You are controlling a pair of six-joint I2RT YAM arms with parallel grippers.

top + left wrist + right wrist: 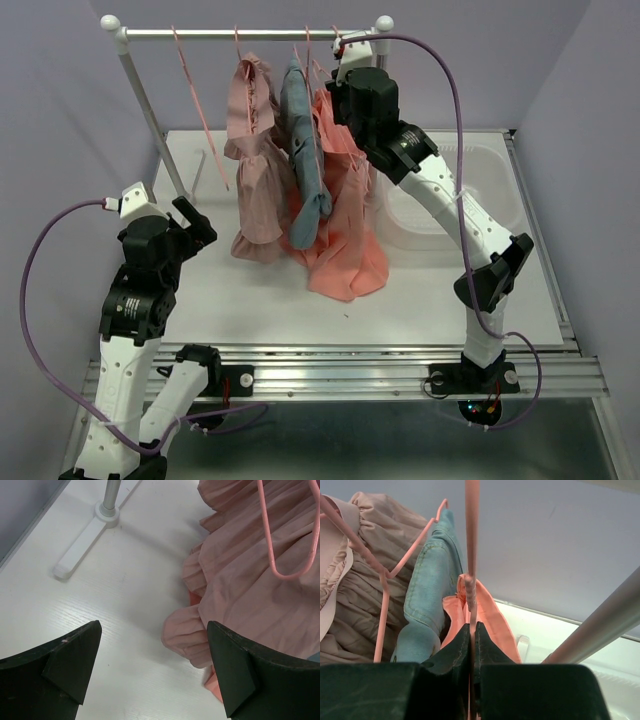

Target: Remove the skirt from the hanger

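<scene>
The dusty-pink ruffled skirt [255, 170] hangs on a pink hanger from the rail, its hem resting on the table. It also shows in the left wrist view [250, 595] and at the left of the right wrist view [350, 605]. My left gripper [195, 215] is open and empty well above the table, left of the skirt's hem [154, 625]. My right gripper [343, 60] is up by the rail, shut on the thin neck of a pink hanger [471, 555] that runs down into the coral-orange garment [490, 615], not the skirt.
A blue-grey garment [305, 160] hangs between the skirt and the coral garment [345, 240]. An empty pink hanger [200, 110] hangs at the rail's left. The rack's rail [240, 33] and foot [82, 545] stand behind. A clear bin [470, 190] sits back right.
</scene>
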